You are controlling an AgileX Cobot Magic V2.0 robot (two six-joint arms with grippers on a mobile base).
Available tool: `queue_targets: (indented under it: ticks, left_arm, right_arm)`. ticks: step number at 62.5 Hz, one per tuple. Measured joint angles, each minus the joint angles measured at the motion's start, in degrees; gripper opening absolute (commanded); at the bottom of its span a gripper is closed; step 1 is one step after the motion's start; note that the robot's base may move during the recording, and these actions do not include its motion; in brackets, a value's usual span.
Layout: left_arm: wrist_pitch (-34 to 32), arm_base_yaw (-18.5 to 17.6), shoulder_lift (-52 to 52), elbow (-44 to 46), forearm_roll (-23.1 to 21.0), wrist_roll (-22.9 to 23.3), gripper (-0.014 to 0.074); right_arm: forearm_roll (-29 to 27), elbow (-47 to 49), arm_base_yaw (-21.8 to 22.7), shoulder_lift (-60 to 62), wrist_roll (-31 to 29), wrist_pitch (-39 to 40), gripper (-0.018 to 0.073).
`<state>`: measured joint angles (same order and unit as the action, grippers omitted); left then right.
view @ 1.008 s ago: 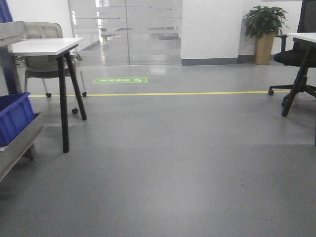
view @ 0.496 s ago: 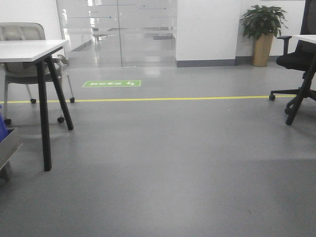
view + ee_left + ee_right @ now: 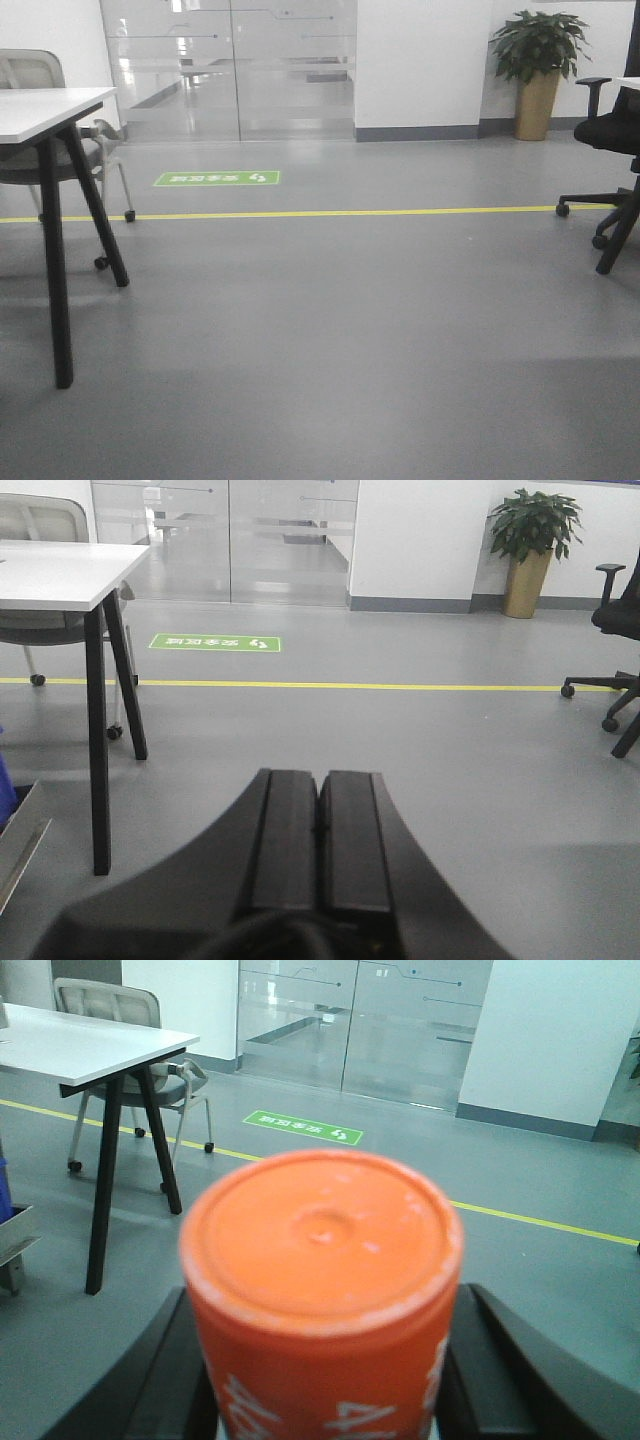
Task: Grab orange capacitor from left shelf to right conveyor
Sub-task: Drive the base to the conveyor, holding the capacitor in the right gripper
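One orange capacitor (image 3: 322, 1230), upright in the right claw (image 3: 325, 1395), open floor (image 3: 350, 330) ahead.
Front view: grey floor, a yellow line (image 3: 350, 212), a white table (image 3: 40, 105) at left, an office chair (image 3: 615, 130) at right; neither the left shelf nor the right conveyor shows. Left wrist view: the left claw (image 3: 320, 790) is empty, its two pads pressed flat together. Right wrist view: the capacitor fills the lower middle of the frame, flat top nearest the camera, dark fingers (image 3: 165, 1370) flanking its sides. Contact lies at the frame's bottom edge, so the hold seems low on the body. I judge it rigid, smooth-skinned and fairly hefty, apt to slip or tip; squeezing the round wall near mid-height would suit best.
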<state>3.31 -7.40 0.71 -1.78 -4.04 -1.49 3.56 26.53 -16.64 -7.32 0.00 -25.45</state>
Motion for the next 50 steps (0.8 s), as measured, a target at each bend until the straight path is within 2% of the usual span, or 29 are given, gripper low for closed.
queue_targets:
  ticks: [50]
  left_arm:
    - [0.0,0.0,0.0,0.0,0.0,0.0,-0.0127]
  right_arm:
    - [0.0,0.0,0.0,0.0,0.0,0.0,0.0092]
